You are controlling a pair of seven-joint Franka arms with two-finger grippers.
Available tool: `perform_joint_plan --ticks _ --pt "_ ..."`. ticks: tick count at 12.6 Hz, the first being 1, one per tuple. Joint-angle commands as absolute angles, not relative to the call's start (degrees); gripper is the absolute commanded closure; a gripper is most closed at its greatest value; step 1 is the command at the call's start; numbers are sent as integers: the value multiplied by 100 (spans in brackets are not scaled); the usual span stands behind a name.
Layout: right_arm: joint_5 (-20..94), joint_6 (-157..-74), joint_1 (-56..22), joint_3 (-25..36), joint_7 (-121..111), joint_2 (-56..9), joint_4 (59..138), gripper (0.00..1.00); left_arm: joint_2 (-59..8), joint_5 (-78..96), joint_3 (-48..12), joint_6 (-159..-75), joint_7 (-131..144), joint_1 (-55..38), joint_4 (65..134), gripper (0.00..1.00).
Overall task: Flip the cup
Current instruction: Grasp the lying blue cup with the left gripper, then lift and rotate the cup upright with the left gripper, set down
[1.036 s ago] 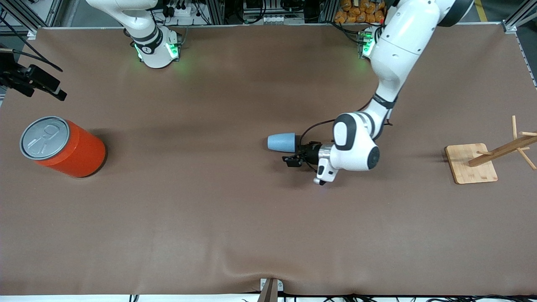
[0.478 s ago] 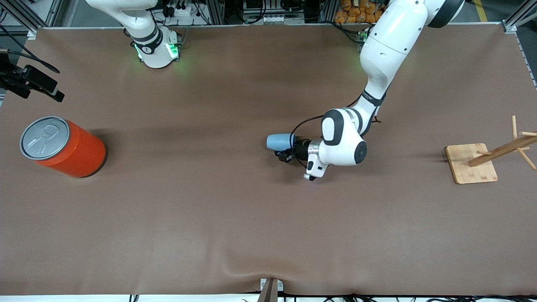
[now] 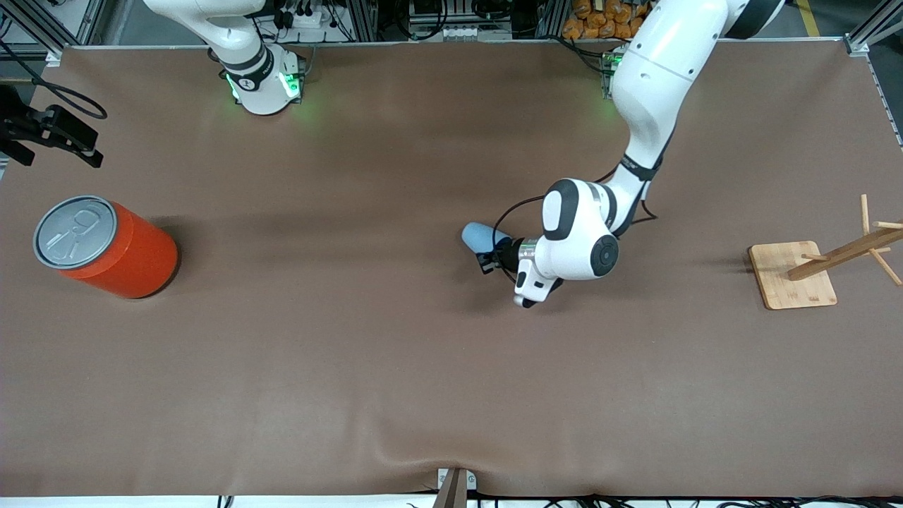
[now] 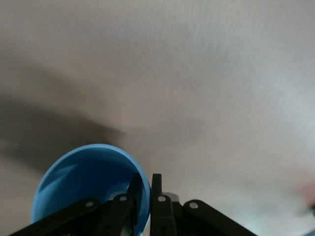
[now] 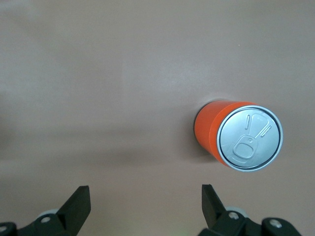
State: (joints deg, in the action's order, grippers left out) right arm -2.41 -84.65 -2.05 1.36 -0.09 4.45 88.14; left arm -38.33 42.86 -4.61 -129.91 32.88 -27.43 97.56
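On our brown-covered bench (image 3: 353, 353) stand an upright orange can with a grey pull-tab lid (image 3: 106, 247) and a wooden peg rack on its square base (image 3: 794, 275), well apart.

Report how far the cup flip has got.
Done: the left gripper is shut on the cup, one finger inside the rim and one outside, as the left wrist view shows. In hand: the cup is tilted above the table, near its middle. Left: turning it fully over and setting it down. The right gripper waits open above the orange can.
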Motion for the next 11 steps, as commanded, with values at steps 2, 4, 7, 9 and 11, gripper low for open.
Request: perform_joint_plan --ticks 2,4,7,9,11 --pt "-334 -8332 -167 167 -220 387 8623 0 -3332 3483 -422 -12727 3813 -2260 9870 100" --pt "-282 -8332 -106 167 -202 352 8535 0 -3121 2921 -422 -12718 4225 -2075 9870 100" --pt "-334 -8323 -114 132 -184 343 8429 0 -2770 2322 -404 -12491 4631 -1750 9870 100" --pt "-334 -8192 -105 141 -237 352 8420 0 -2628 1866 -378 -12384 4929 -1635 9861 100" --pt "-334 -8156 -114 132 -237 360 8420 0 -2567 1522 -378 -12384 5088 -1503 9861 100"
